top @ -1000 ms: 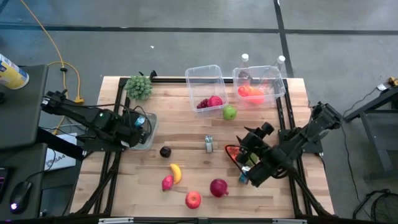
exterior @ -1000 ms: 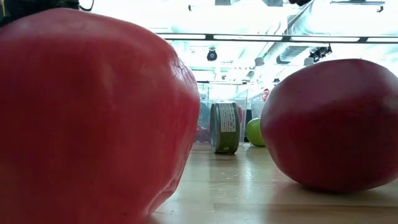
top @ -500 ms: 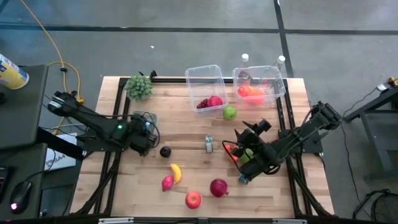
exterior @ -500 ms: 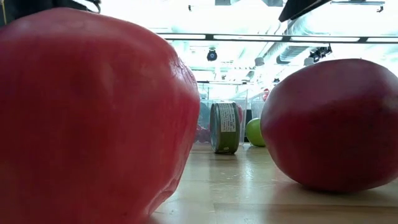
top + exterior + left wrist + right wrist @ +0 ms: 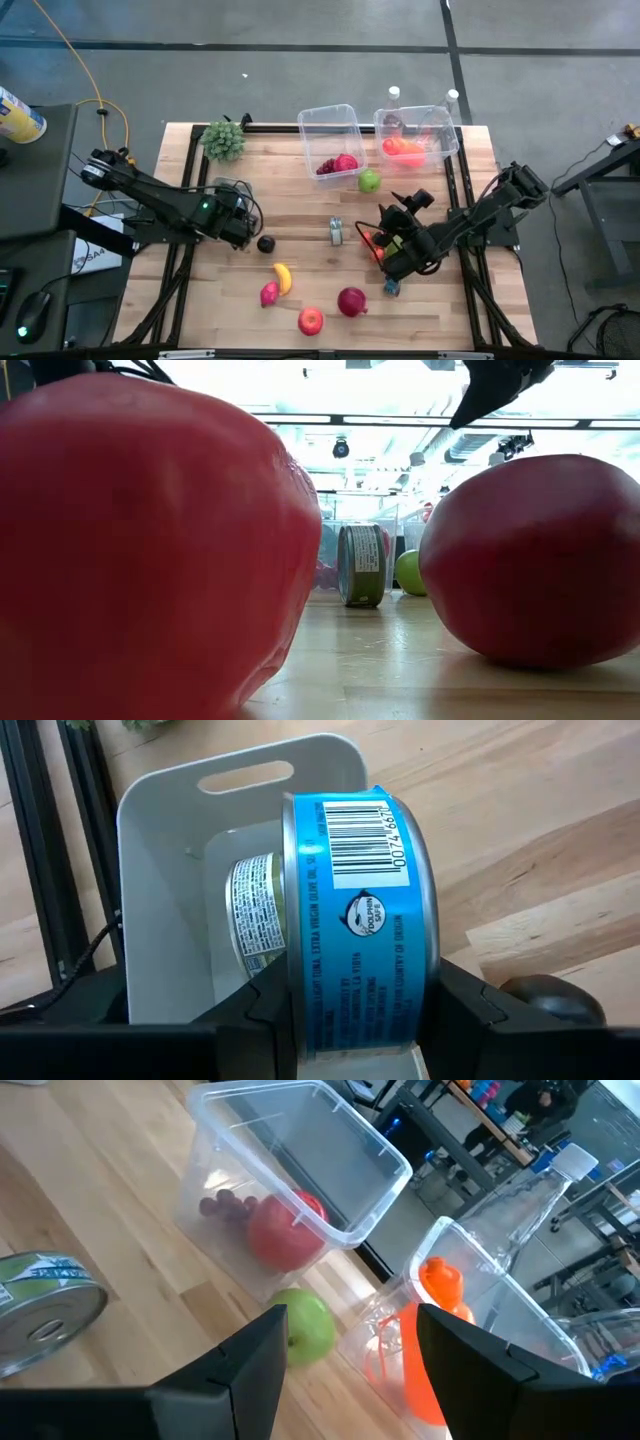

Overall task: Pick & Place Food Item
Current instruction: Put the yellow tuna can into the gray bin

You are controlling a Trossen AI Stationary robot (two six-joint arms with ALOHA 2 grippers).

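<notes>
Wooden planks make up the table, which sits on a grey floor with scattered fruit and tins across it. At its left side the left gripper is clamped on a blue tuna can, one finger on each flat end so the label and barcode face the wrist camera; held by its flat ends like that, the tin looks unlikely to roll out of the grip. Just behind it sits a white bin with a second labelled can already inside, so the blue one is probably headed for the same place. A dark plum lies just beside this gripper on the wood.

On the right side of the table the right gripper hovers with its fingers apart and nothing between them, looking toward a green apple, a green can lying on its side, and two clear tubs: one with red fruit and grapes, the other with orange items (carrots, by the look of them). Near the front edge lie a banana, a red apple and a dark red onion
</notes>
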